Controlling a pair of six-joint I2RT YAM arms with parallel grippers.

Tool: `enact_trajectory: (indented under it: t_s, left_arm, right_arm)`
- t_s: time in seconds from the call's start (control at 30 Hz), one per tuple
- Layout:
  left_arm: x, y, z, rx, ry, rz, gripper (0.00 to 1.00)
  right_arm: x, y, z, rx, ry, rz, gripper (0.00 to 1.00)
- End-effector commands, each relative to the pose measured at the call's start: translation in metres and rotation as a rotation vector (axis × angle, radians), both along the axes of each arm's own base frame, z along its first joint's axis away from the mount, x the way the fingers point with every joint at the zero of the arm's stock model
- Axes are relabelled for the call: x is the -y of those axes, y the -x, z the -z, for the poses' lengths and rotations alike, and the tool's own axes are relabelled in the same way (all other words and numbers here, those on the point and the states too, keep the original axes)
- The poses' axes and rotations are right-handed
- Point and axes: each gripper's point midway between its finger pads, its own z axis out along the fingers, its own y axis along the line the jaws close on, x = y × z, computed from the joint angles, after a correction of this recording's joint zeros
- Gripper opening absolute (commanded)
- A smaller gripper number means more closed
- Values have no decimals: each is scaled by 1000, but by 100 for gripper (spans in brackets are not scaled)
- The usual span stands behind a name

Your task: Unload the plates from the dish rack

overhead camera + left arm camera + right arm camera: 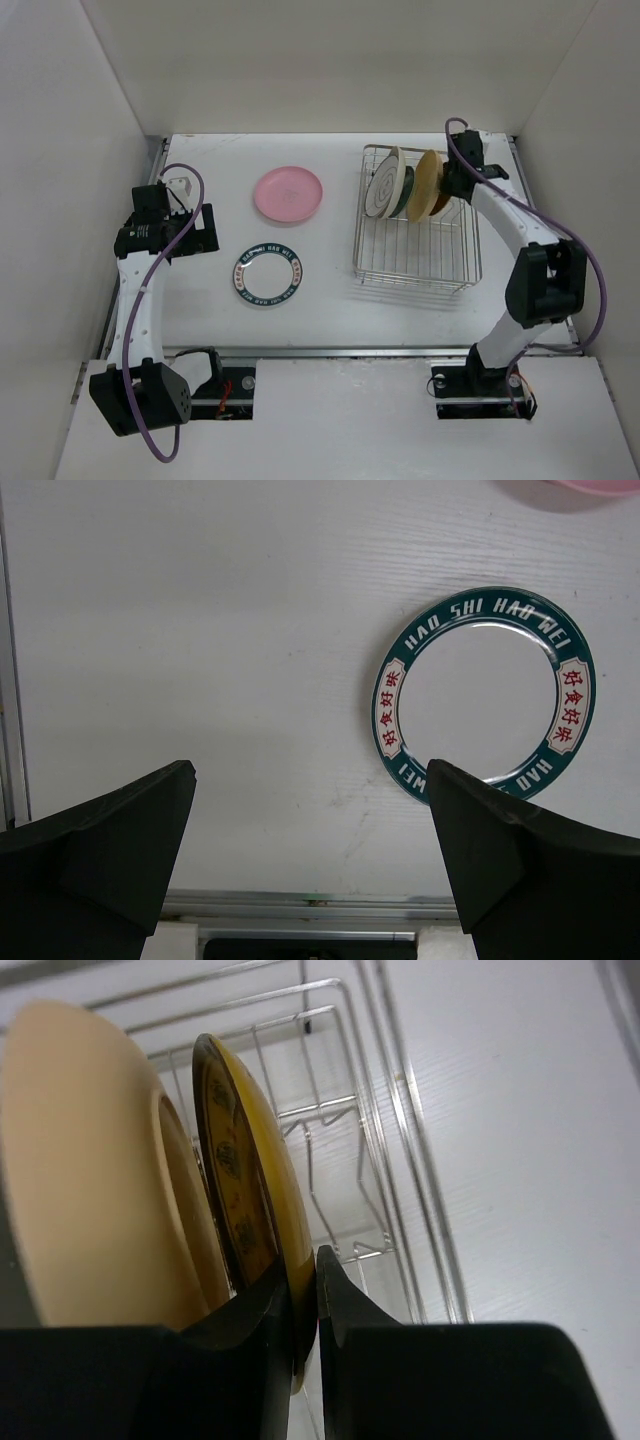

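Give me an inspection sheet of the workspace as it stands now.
Surface: white table, no spills seen.
Job's things: pink plate and lettered-rim plate lie flat on the table; dish rack holds several plates on edge, among them the cream plate and yellow plate.
Clutter: nothing seen.
Grippers: left gripper open above the table near the lettered-rim plate; right gripper shut on the yellow plate's rim.
Cables: purple cables, left and right, loop loosely.
Surroundings: white walls on three sides.
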Motion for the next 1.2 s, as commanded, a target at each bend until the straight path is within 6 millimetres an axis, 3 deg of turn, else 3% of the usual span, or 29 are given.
enact_trajectory:
  t_s: [0.0, 0.07, 0.1, 0.27, 0.37, 0.47, 0.5, 0.53, 0.63, 0.67, 0.7, 0.77, 0.8, 0.87, 0.93, 0.97, 1.0, 1.17]
  left_arm:
    - [0, -1, -8, 34, -2, 13, 100]
    - [0, -1, -8, 34, -2, 13, 100]
    - [0, -1, -8, 34, -2, 13, 100]
    - [0, -1, -8, 34, -2, 13, 100]
    - [0, -1, -8, 34, -2, 13, 100]
    - [1, 0, -10, 43, -4, 13, 100]
    - [-2, 0, -10, 41, -13, 5, 100]
    - [-2, 0, -10, 41, -13, 5, 100]
    - [-7, 1, -12, 45, -37, -25, 100]
    - [-10, 1, -17, 61, -51, -35, 100]
    - [-12, 1, -17, 60, -55, -54, 100]
    - [-10, 2, -20, 61, -51, -38, 100]
    - [-5, 3, -24, 61, -36, -9, 100]
    - [15, 6, -27, 77, 34, 90, 100]
    - [27, 4, -32, 107, 77, 148, 100]
    - [37, 5, -35, 119, 116, 201, 100]
    - [42, 4, -33, 124, 140, 221, 100]
    - [71, 5, -28, 98, 257, 405, 100]
  right_arm:
    - [23, 10, -93, 233, 29, 106, 0]
    - [32, 20, -121, 284, 78, 152, 0]
    - [39, 28, -150, 341, 96, 172, 0]
    - [51, 70, -237, 514, 207, 280, 0]
    - [39, 94, -277, 627, 194, 281, 0]
    - [-10, 99, -290, 697, 91, 92, 0]
    - [-29, 94, -291, 713, 58, 16, 0]
    - [-68, 92, -293, 722, -18, -153, 0]
    - [-140, 79, -260, 635, -93, -425, 0]
    - [-180, 83, -260, 625, -155, -568, 0]
    - [-211, 73, -236, 558, -178, -638, 0]
    - [-269, 85, -219, 492, -265, -830, 0]
    - [-285, 86, -223, 490, -289, -877, 0]
    - [-315, 79, -204, 452, -344, -941, 0]
    - [-342, 89, -194, 425, -431, -1065, 0]
    - [-353, 91, -198, 454, -466, -1119, 0]
    - [-367, 105, -200, 445, -525, -1229, 0]
    - [-398, 128, -167, 382, -644, -1451, 0]
